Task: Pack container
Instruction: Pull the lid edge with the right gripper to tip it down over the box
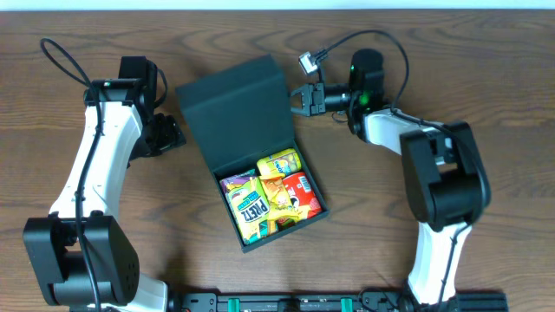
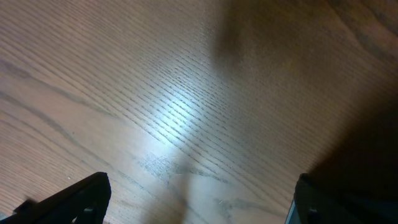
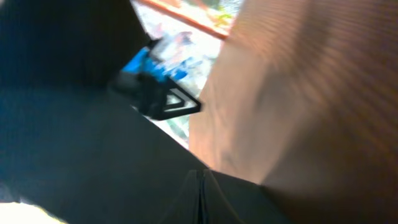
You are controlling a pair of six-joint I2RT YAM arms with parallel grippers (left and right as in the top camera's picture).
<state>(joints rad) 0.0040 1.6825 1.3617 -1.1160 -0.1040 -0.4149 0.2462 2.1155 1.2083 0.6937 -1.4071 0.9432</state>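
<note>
Cardboard container (image 1: pixel 288 231): mid-table, set at an angle between the two arms; matte dark box, hinged lid (image 1: pixel 234 108) on its far side.
Lid: not yet down. It stands up beyond the far edge of the container and leaves the whole inside uncovered.
Contents: bright snack packets (image 1: pixel 270 195) lie side by side in the container and fill it. Judged packed, with closing left to do.
Right gripper (image 1: pixel 301 99): at the right edge of the lid, at or just beside it; contact cannot be confirmed from overhead. Jaws pressed together, nothing between them. The wrist view is blurred and shows a dark surface close up.
Reason for pose: closed fingers make a blunt pusher, suited to tipping the lid over the packets rather than gripping it. This is a judgement.
Left gripper (image 1: pixel 169 134): just left of the container, apart from it. Jaws spread wide and empty, with only bare wood between the fingers (image 2: pixel 87 193). Judged standing by, perhaps to steady the container.
Table (image 1: pixel 486 52): brown wood grain; nothing else lies near the container.
</note>
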